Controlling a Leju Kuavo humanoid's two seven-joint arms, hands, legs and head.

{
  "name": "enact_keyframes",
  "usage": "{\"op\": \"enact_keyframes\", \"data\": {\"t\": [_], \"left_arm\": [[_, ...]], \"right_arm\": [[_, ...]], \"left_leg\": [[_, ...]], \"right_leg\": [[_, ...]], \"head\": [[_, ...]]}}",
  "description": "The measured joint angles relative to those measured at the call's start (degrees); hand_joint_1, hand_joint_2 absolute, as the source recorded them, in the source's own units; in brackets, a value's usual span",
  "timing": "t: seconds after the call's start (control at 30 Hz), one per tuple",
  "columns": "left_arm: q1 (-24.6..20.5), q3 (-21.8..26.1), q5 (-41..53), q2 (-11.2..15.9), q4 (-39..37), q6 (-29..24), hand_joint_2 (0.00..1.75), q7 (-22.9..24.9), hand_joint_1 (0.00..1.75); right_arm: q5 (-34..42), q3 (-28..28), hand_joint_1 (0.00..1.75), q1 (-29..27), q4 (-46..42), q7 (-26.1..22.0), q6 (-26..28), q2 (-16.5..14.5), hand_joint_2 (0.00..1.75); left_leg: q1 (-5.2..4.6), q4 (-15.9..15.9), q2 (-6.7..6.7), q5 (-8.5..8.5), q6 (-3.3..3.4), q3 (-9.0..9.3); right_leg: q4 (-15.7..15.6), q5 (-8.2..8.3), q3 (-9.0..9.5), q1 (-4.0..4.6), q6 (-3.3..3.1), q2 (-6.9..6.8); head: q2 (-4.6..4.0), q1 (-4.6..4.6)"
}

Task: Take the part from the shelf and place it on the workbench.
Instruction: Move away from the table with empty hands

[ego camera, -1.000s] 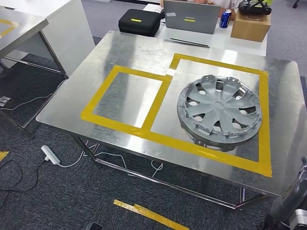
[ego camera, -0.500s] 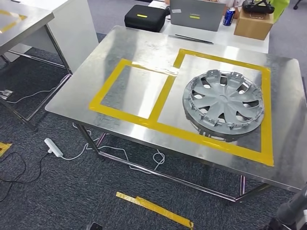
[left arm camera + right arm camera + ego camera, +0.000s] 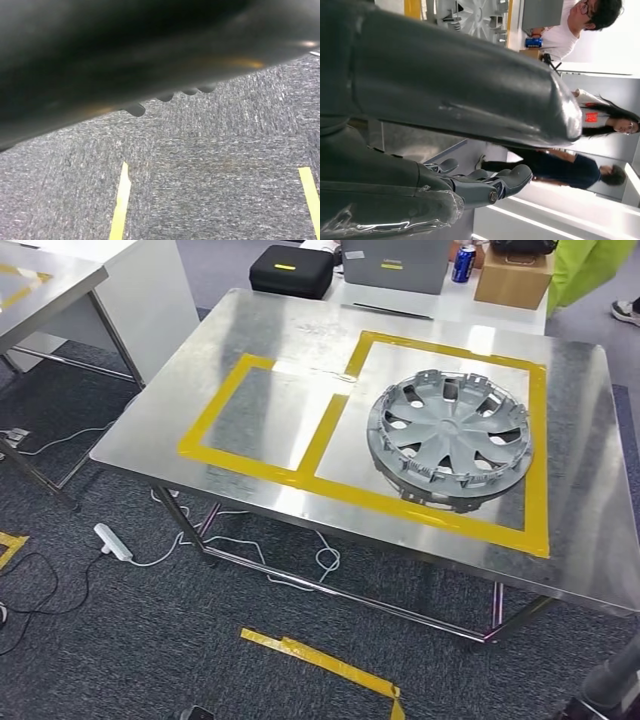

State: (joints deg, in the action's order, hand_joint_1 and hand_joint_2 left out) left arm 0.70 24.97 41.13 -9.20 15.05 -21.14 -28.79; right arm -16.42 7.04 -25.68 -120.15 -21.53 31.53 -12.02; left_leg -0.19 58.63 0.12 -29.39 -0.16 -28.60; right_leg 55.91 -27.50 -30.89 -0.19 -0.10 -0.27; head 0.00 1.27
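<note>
A grey wheel cover (image 3: 450, 440) lies flat inside the larger yellow-taped rectangle on the right half of the steel workbench (image 3: 226, 350); the smaller taped square beside it is bare. In the right wrist view the wheel cover's edge (image 3: 471, 15) shows beyond my right hand (image 3: 433, 100), whose thick thumb and darker fingers (image 3: 493, 184) are spread with nothing between them. My right forearm (image 3: 611, 680) pokes in low at the corner of the head view, well short of the bench. The left wrist view looks down at grey carpet past a dark blur, with the left hand's pose unreadable.
Behind the bench stand a black case (image 3: 291, 270), a laptop (image 3: 392, 262), a blue can (image 3: 463, 262) and a cardboard box (image 3: 512, 278). A person in green (image 3: 589, 270) stands at the far right. A power strip (image 3: 113, 542), cables and a yellow tape strip (image 3: 324, 660) lie on the floor.
The whole head view has shifted, so the camera moved; the bench now sits slightly higher and further off. The wheel cover stays in its taped rectangle. A person in green has come into view.
</note>
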Motion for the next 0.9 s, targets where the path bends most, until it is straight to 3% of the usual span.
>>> {"op": "enact_keyframes", "data": {"t": [0.07, 0.17, 0.23, 0.3, 0.33, 0.37, 0.4, 0.47, 0.53, 0.63, 0.7, 0.8, 0.83, 0.87, 0.9], "left_arm": [[-0.03, 0.03, 0.01, 0.00, 0.01, -0.03, 0.00, 0.01, 0.00], [0.00, 0.16, 0.13, -0.10, 0.03, -0.21, 0.00, 0.07, 0.00], [0.03, 0.27, 0.19, -0.25, 0.06, -0.32, 0.00, 0.10, 0.00], [0.06, 0.46, 0.20, -0.34, 0.10, -0.32, 0.00, 0.10, 0.00], [0.11, 0.62, 0.19, -0.38, 0.11, -0.33, 0.00, 0.10, 0.00], [0.16, 0.79, 0.19, -0.39, 0.12, -0.34, 0.00, 0.10, 0.00], [0.23, 0.96, 0.18, -0.42, 0.13, -0.37, 0.00, 0.09, 0.00], [0.38, 1.27, 0.17, -0.55, 0.19, -0.44, 0.00, 0.09, 0.00], [0.51, 1.56, 0.17, -0.75, 0.35, -0.53, 0.00, 0.09, 0.00], [0.72, 2.20, 0.17, -0.97, 0.63, -0.78, 0.00, 0.09, 0.00], [0.98, 2.56, 0.17, -1.04, 0.85, -0.95, 0.00, 0.09, 0.00], [1.22, 2.99, 0.19, -1.10, 1.12, -1.08, 0.00, 0.19, 0.00], [1.33, 3.19, 0.20, -1.14, 1.25, -1.10, 0.00, 0.27, 0.00], [1.49, 3.45, 0.21, -1.22, 1.42, -1.10, 0.00, 0.37, 0.00], [1.71, 3.74, 0.21, -1.32, 1.66, -1.10, 0.00, 0.48, 0.00]], "right_arm": [[0.16, 0.85, 0.00, 0.02, 0.42, 0.14, -0.98, -0.68, 0.00], [0.80, 2.87, 0.00, 0.05, 1.38, -0.03, -3.27, -2.05, 0.00], [1.27, 4.75, 0.00, 0.19, 2.28, -0.27, -4.81, -3.23, 0.00], [1.76, 6.83, 0.00, 0.32, 3.72, -0.09, -5.46, -4.35, 0.00], [2.02, 7.79, 0.00, 0.33, 4.67, 0.11, -5.37, -4.76, 0.00], [2.37, 8.71, 0.00, 0.33, 5.76, 0.37, -5.12, -5.11, 0.00], [2.90, 9.58, 0.00, 0.33, 6.97, 0.67, -4.75, -5.41, 0.00], [4.58, 11.22, 0.00, 0.43, 9.54, 1.31, -3.74, -5.80, 0.00], [6.40, 12.87, 0.00, 0.59, 12.56, 1.83, -2.67, -6.12, 0.00], [7.67, 15.16, 0.00, 0.49, 17.57, 1.66, -1.85, -6.62, 0.00], [7.79, 16.13, 0.00, 0.50, 19.89, 1.61, -1.79, -6.95, 0.00], [6.81, 17.05, 0.00, 0.81, 22.97, 3.10, -1.83, -7.25, 0.00], [6.19, 17.43, 0.00, 0.96, 24.61, 3.80, -1.85, -7.29, 0.00], [5.45, 17.83, 0.00, 1.17, 26.60, 4.46, -1.87, -7.35, 0.00], [4.61, 18.21, 0.00, 1.39, 28.88, 5.06, -1.87, -7.46, 0.00]], "left_leg": [[-0.14, -2.76, -0.07, 0.07, 0.43, 1.25], [0.16, -3.53, 0.04, 0.53, 1.38, 0.57], [0.31, -3.78, 0.14, 1.25, 2.06, -0.06], [0.16, -3.72, 0.16, 1.88, 2.39, -0.94], [0.08, -3.68, 0.17, 2.19, 2.40, -1.35], [0.00, -3.64, 0.17, 2.46, 2.37, -1.72], [-0.08, -3.61, 0.17, 2.69, 2.32, -2.00], [-0.27, -3.56, 0.15, 3.02, 2.11, -2.29], [-0.51, -3.42, 0.15, 3.34, 1.71, -2.50], [-0.56, -3.15, 0.14, 3.67, 0.85, -2.78], [-0.42, -1.26, 0.07, 1.82, 0.13, -3.55], [-0.03, 8.85, 0.03, -4.60, -0.71, -7.38], [0.07, 11.88, 0.03, -5.72, -0.84, -8.39], [0.13, 13.18, 0.03, -5.65, -0.90, -8.60], [0.18, 12.39, 0.03, -4.48, -0.88, -7.84]], "right_leg": [[0.25, 0.42, -0.51, 0.13, 0.60, -0.02], [1.09, 0.02, -1.59, 0.20, 1.58, 0.02], [5.66, -3.55, -3.66, 0.08, 2.06, 0.13], [13.08, -7.86, -6.32, -0.03, 2.38, 0.15], [15.53, -8.75, -6.95, -0.05, 2.48, 0.15], [16.01, -8.53, -6.62, -0.06, 2.48, 0.14], [14.23, -7.32, -5.14, -0.06, 2.39, 0.14], [6.17, -4.31, 0.16, 0.00, 1.93, 0.11], [-0.11, -3.01, 4.12, 0.13, 1.48, 0.08], [-1.59, -2.73, 4.30, 0.12, 0.86, 0.11], [-1.78, -2.30, 4.04, -0.07, 0.11, 0.07], [-1.71, -1.78, 3.62, -0.07, -0.63, -0.07], [-1.59, -1.68, 3.43, -0.04, -0.69, -0.10], [-1.43, -1.61, 3.19, -0.02, -0.70, -0.08], [-1.24, -1.58, 3.04, 0.00, -0.69, 0.00]], "head": [[0.00, 0.01], [0.00, 0.09], [0.00, 0.30], [0.00, 0.47], [0.00, 0.46], [0.00, 0.47], [0.00, 0.47], [0.00, 0.47], [0.00, 0.41], [0.00, 0.39], [0.00, 0.16], [0.00, -0.28], [0.00, -0.27], [0.00, -0.29], [0.00, -0.27]]}}
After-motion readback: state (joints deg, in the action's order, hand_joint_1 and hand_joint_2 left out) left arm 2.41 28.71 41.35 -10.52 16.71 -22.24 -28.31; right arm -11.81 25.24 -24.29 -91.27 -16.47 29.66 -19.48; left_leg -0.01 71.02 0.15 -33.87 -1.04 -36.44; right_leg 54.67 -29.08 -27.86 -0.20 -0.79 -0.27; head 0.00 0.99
